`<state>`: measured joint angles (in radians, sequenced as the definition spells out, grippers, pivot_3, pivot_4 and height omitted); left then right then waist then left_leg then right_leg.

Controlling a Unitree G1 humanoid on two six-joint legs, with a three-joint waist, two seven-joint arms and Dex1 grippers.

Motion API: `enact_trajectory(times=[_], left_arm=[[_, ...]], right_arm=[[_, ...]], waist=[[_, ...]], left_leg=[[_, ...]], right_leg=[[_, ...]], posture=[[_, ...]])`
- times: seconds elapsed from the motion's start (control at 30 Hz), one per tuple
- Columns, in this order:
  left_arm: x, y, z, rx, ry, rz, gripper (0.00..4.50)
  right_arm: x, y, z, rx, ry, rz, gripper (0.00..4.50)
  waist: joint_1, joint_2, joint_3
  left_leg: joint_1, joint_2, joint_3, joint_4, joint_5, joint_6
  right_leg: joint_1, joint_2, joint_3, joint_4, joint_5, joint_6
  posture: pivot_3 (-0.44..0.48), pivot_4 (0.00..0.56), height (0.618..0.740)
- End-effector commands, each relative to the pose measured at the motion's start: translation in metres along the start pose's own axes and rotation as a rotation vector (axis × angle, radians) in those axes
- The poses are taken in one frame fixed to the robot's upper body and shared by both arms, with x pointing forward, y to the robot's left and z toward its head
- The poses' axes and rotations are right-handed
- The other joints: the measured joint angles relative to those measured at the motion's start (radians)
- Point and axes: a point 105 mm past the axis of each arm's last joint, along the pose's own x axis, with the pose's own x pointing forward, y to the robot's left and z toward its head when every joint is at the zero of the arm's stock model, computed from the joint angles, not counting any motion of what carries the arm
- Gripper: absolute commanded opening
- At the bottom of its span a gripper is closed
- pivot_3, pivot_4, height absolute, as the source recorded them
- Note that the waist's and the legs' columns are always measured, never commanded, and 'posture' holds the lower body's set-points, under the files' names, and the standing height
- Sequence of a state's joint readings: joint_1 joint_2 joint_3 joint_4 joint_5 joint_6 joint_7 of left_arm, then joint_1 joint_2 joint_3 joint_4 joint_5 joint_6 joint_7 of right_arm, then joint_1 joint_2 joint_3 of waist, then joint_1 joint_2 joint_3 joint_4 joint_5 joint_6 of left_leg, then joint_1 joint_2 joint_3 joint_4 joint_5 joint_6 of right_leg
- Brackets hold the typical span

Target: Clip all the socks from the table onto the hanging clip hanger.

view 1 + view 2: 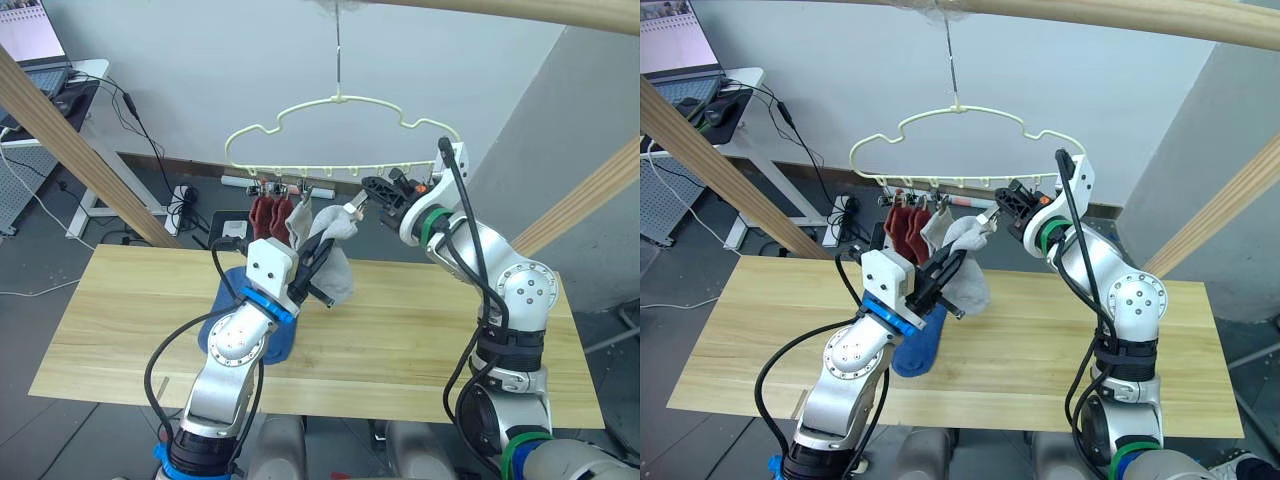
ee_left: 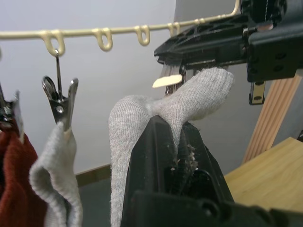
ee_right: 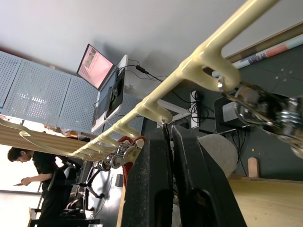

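A light grey sock (image 1: pixel 965 262) is pinched in the left gripper (image 1: pixel 940 272) beneath the clip hanger (image 1: pixel 955 145), its tip beside the right gripper (image 1: pixel 992 215), whose jaws squeeze a metal clip (image 1: pixel 355 207), above the table (image 1: pixel 740 330)

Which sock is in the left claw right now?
The light grey sock pinched in the left claw, raised to the clip hanger. The other grey sock and the rust red socks hang clipped; a blue sock lies on the table.
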<state>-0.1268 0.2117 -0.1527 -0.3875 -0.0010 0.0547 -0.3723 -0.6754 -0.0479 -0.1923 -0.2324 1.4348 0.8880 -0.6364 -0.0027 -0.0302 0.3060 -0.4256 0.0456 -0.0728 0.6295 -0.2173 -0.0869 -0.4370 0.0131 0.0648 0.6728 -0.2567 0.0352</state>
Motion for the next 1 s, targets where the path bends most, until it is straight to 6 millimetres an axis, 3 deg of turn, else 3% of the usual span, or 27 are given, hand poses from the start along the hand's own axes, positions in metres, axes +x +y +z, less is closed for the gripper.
enact_trajectory(times=[0.03,0.67,0.77,1.0], left_arm=[[-0.004,0.001,0.016,0.035,-0.058,0.011,0.01],[0.011,-0.009,0.017,0.019,-0.082,-0.034,0.01],[0.012,-0.008,0.017,0.021,-0.087,-0.034,0.00],[0.012,-0.010,0.016,0.015,-0.084,-0.044,0.00]], right_arm=[[-0.001,-0.029,-0.005,0.023,0.013,-0.119,0.00],[0.002,-0.012,-0.012,0.048,0.035,-0.062,0.00],[0.001,-0.009,-0.011,0.046,0.032,-0.037,0.89],[-0.006,0.008,0.001,-0.020,0.005,0.096,3.56]], waist=[[0.000,0.000,0.000],[0.000,0.000,0.000],[0.000,0.000,0.000],[-0.005,0.000,0.000]], left_leg=[[0.000,0.000,0.000,0.000,0.000,0.000],[0.000,0.000,0.000,0.000,0.000,0.000],[0.000,0.000,0.000,0.000,0.000,0.000],[-0.005,0.000,0.001,0.000,0.000,0.000]], right_leg=[[0.000,0.000,0.000,0.000,0.000,0.000],[0.000,0.000,0.000,0.000,0.000,0.000],[0.000,0.000,0.000,0.000,0.000,0.000],[-0.006,0.001,0.001,0.002,0.000,0.000]], posture=[[0.065,0.277,0.740],[0.059,0.282,0.740],[0.059,0.282,0.740],[0.055,0.286,0.740]])
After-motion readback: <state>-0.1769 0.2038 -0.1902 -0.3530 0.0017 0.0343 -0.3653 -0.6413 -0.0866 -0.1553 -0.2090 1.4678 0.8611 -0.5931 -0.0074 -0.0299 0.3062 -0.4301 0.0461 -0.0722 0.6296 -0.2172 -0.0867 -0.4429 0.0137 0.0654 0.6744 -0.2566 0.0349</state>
